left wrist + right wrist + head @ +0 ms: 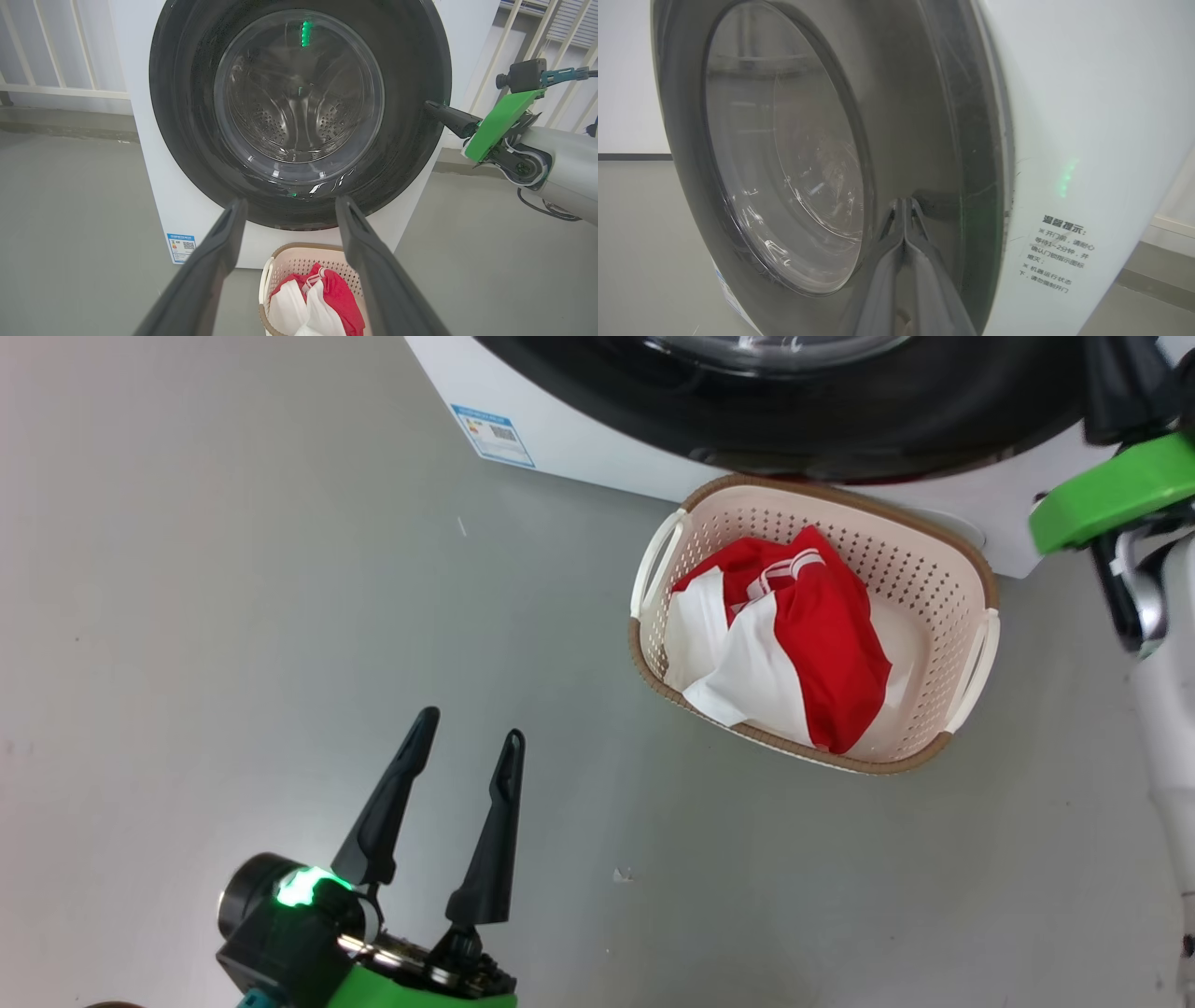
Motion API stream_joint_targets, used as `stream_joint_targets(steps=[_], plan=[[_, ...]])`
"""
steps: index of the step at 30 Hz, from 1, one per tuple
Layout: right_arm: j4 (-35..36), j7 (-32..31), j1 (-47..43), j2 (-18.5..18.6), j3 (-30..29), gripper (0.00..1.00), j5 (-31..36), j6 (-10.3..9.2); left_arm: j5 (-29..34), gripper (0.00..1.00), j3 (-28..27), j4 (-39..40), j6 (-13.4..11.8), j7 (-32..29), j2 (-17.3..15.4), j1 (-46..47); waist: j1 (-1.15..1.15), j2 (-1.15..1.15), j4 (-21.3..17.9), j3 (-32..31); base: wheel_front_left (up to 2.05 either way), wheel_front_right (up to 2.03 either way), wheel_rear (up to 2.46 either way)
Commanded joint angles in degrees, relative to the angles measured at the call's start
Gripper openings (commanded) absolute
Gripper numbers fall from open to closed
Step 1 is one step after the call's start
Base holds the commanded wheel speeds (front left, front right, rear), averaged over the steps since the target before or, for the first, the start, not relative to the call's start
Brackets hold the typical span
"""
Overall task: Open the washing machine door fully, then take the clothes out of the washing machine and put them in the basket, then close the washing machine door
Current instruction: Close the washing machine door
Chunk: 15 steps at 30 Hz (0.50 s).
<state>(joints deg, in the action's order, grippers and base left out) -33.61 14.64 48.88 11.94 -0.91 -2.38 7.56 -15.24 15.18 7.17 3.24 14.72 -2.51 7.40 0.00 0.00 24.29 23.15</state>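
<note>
The washing machine (140, 154) stands with its black-rimmed washing machine door (187, 116) lying flat against the white front. Through the glass I see a steel drum with no fabric showing. My right gripper (903, 201) is shut, with nothing between its fingers, and its tips rest on the door's right rim (429, 104). The basket (934, 537) sits on the floor just below the door, holding the red and white clothes (822, 635). My left gripper (470, 725) hangs open over bare floor, to the left of the basket and well back from it.
Grey floor (233, 569) spreads out to the left of the basket. A blue label (493, 434) marks the washer's lower front corner. My right arm's green bracket (1111, 490) hangs at the right edge. White railings (60, 60) stand behind the machine.
</note>
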Motion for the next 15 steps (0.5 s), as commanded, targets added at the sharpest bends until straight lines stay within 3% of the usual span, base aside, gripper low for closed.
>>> stream_joint_targets(steps=[1,15], plan=[[0.5,0.36,2.62,0.53,-0.2,0.0,0.57,-0.08,-0.74,1.0,-1.29,1.27,-0.62,0.28,-0.37,0.96,0.0,0.0,0.4,0.89,0.0,0.0,0.0],[-1.8,0.36,7.88,1.49,-2.38,0.0,3.23,-0.08,-1.56,1.0,-0.31,0.64,-0.75,0.28,-0.37,2.13,0.0,0.0,1.21,2.94,0.0,0.0,0.0]])
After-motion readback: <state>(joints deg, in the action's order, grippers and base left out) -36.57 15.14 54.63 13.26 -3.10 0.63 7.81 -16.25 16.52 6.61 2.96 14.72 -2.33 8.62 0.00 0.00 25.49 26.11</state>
